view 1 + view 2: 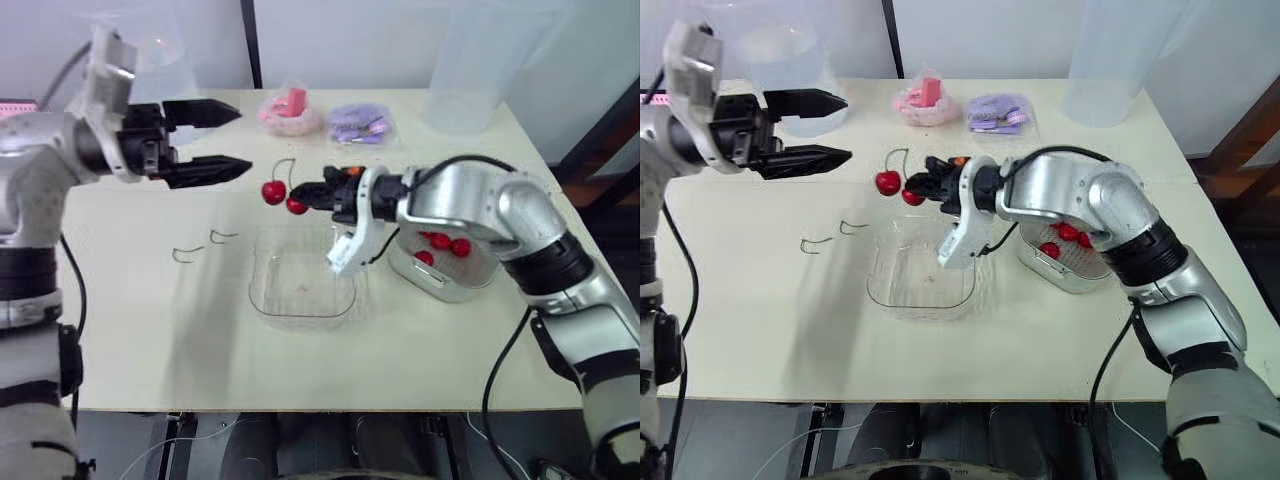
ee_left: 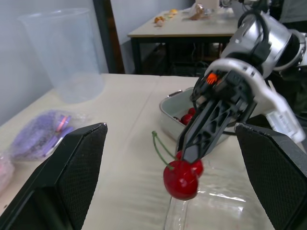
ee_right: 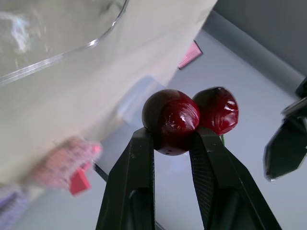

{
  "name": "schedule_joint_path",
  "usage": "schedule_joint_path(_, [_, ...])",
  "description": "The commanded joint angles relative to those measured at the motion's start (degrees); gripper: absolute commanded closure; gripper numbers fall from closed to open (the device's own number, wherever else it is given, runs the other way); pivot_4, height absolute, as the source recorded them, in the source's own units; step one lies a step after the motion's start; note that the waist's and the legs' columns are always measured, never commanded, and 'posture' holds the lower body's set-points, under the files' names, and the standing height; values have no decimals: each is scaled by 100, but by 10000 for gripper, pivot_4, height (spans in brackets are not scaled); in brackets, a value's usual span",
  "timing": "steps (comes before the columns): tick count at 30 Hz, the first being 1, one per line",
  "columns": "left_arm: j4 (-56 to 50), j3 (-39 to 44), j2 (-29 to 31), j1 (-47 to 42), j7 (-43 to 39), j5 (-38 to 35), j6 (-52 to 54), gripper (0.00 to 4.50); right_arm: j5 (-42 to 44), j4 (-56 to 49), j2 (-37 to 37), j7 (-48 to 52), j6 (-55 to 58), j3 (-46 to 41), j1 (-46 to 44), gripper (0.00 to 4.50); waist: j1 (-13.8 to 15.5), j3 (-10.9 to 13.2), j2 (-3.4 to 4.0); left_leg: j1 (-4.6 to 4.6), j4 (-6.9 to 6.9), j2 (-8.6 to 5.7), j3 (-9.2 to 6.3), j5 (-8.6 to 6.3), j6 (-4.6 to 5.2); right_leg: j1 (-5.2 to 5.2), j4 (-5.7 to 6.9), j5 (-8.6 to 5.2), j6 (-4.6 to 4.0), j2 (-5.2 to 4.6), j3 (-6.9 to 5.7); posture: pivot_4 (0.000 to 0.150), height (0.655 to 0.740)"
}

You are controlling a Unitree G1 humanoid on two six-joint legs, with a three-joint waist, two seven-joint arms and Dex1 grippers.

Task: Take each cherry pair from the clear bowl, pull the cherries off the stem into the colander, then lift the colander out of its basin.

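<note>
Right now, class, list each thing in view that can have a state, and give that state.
cherry pair, held in the air, both cherries on the stem.
right gripper, shut on one cherry of the pair.
left gripper, open, touching nothing.
clear bowl, empty of cherries.
colander, not yet lifted, several cherries inside.
bare stems, lying flat, no fruit.
</note>
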Motion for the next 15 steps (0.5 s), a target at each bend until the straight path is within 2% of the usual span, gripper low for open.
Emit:
schedule_joint_path(1, [85, -65, -99, -278, -59, 120, -63, 0, -587, -315, 17, -450, 293, -157, 34, 39267, -17, 0, 0, 0, -1, 0, 0, 0, 0, -2, 0, 0, 0, 0, 0, 1500, 7367])
schedule_joint_path(6, [451, -370, -440, -598, -113, 365, -29, 0, -1055, -600, -18, -648, 518, -130, 232, 39267, -27, 0, 0, 1, -2, 0, -1, 0, 0, -2, 4, 0, 0, 1, 0, 1500, 7367])
schedule_joint_path(15, [1400, -995, -808, -1591, -241, 983, 394, 0, -1268, -1014, -77, -840, 343, -50, 283, 39267, -25, 0, 0, 0, -2, -3, -2, 0, -1, 0, 2, 0, 0, 0, 0, 1500, 7367])
